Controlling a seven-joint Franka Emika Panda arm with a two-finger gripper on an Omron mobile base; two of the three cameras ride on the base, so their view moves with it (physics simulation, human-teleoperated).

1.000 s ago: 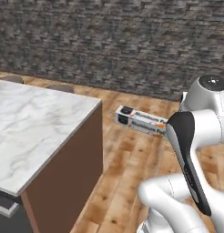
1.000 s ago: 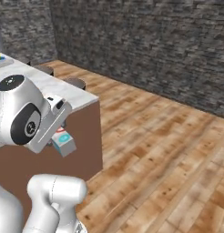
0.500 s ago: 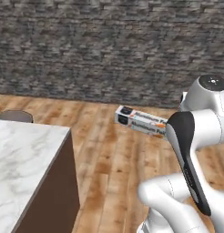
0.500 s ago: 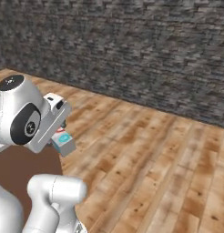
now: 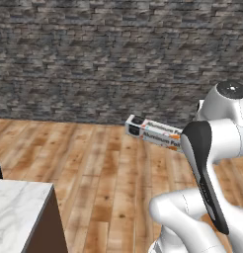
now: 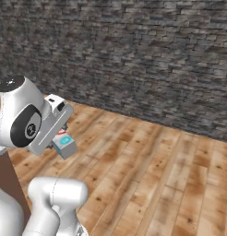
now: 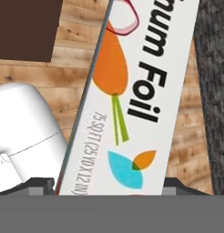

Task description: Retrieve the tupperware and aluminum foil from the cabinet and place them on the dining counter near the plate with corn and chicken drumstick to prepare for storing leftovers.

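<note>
1. White-and-grey, the long narrow aluminum foil carton [image 5: 154, 133] with red-orange print hangs in the air in the left base view. It juts leftward from behind the white robot arm [image 5: 212, 148], above the brown wooden plank floor [image 5: 103, 173] and in front of the dark grey stone-brick wall [image 5: 108, 54]. A corner of the white grey-veined marble dining counter [image 5: 17, 212] shows at lower left.
2. Right base view: the carton's teal-printed end [image 6: 64, 144] pokes out beneath the arm's hand, clear of the floor. The fingers are partly hidden here.
3. Hand view: the carton fills the gap in the gripper [image 7: 109, 186], lying lengthwise away from the camera, with the dark finger tips [image 7: 41, 183] spread wide at either side, clasping it.
</note>
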